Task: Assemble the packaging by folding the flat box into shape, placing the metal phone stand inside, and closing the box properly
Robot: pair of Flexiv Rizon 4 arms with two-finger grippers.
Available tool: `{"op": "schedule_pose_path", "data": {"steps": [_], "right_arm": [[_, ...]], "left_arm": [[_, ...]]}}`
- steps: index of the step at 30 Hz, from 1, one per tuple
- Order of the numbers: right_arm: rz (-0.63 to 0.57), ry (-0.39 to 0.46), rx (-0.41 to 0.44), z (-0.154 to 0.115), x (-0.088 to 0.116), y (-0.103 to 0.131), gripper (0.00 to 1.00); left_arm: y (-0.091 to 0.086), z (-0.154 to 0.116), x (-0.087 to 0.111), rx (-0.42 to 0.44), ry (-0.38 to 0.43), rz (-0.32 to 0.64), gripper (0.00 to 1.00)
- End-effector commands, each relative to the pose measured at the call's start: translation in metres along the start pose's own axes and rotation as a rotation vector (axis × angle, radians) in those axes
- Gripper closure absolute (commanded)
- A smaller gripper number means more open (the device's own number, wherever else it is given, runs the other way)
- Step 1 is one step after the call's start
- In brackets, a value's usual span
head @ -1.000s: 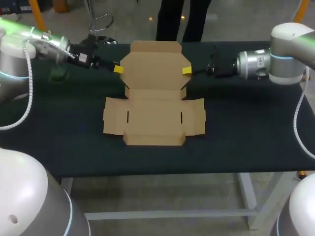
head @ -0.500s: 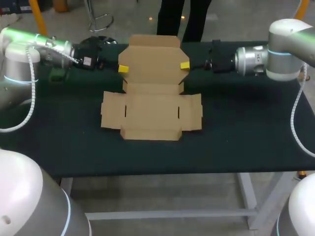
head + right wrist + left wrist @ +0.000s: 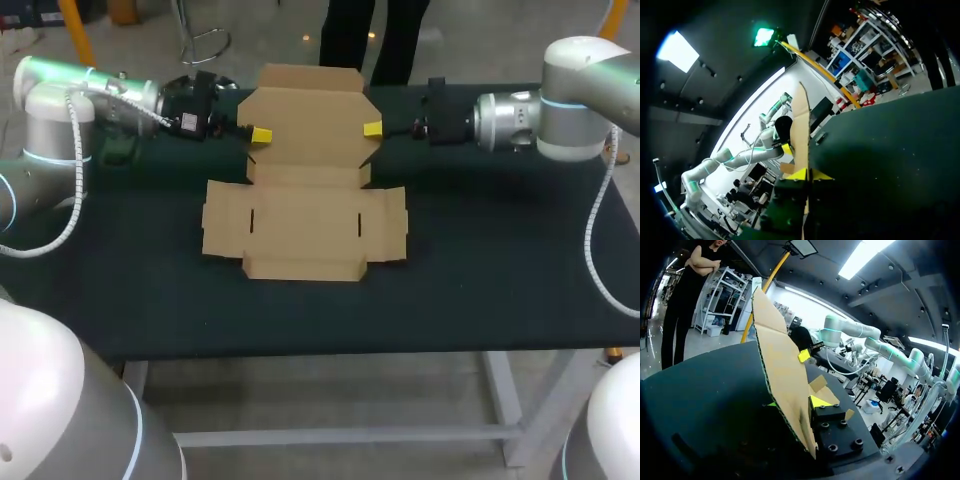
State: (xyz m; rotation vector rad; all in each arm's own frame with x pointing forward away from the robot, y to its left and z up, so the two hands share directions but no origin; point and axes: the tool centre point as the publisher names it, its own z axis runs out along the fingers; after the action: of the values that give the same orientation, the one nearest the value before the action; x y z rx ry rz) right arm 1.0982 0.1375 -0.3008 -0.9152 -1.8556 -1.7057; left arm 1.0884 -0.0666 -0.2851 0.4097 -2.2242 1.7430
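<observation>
The left jaws are closing on the 9 o'clock edge of the rear panel (image 3: 310,125) of the corrugated brown cardboard box (image 3: 305,225), and the right jaws are clenched on its 3 o'clock edge, holding it tilted up. The creased, notched base lies flat at the middle of the dark matte tabletop (image 3: 500,270).

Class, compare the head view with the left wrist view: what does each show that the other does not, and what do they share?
Only the head view: the cardboard box's near panels lying flat on the table. Only the left wrist view: the raised panel's corrugated edge, with the left gripper's yellow tips on either side of it. Both: the raised panel, and the right gripper on its opposite edge.
</observation>
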Motion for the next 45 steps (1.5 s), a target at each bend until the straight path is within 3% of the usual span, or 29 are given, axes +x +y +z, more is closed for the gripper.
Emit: {"op": "schedule_pose_path", "data": {"steps": [1, 5, 15, 20, 23, 25, 31, 36, 45], "right_arm": [[-0.005, 0.020, 0.001, 0.001, -0.005, 0.002, 1.00], [-0.010, 0.031, 0.001, 0.003, -0.005, 0.003, 1.00], [-0.018, 0.039, 0.005, 0.007, -0.002, 0.005, 1.00], [-0.021, 0.037, 0.010, 0.009, -0.001, 0.005, 1.00], [-0.023, 0.034, 0.009, 0.008, 0.000, 0.005, 1.00], [-0.024, 0.034, 0.009, 0.008, 0.000, 0.005, 1.00], [-0.026, 0.036, 0.009, 0.010, 0.002, 0.005, 1.00], [-0.030, 0.036, 0.009, 0.011, 0.003, 0.005, 1.00], [-0.033, 0.043, 0.011, 0.013, 0.004, 0.006, 1.00]], "left_arm": [[-0.001, 0.001, -0.008, 0.002, 0.056, 0.001, 0.79], [-0.002, 0.003, -0.010, 0.010, 0.070, 0.004, 0.87], [-0.007, 0.006, -0.011, 0.022, 0.086, 0.015, 0.89], [-0.008, 0.009, -0.010, 0.020, 0.086, 0.021, 0.84], [-0.008, 0.010, -0.008, 0.018, 0.089, 0.024, 0.72], [-0.009, 0.010, -0.007, 0.018, 0.089, 0.027, 0.73], [-0.010, 0.013, -0.007, 0.024, 0.093, 0.031, 0.81], [-0.010, 0.014, -0.007, 0.029, 0.094, 0.031, 1.00], [-0.009, 0.014, -0.007, 0.037, 0.098, 0.031, 1.00]]}}
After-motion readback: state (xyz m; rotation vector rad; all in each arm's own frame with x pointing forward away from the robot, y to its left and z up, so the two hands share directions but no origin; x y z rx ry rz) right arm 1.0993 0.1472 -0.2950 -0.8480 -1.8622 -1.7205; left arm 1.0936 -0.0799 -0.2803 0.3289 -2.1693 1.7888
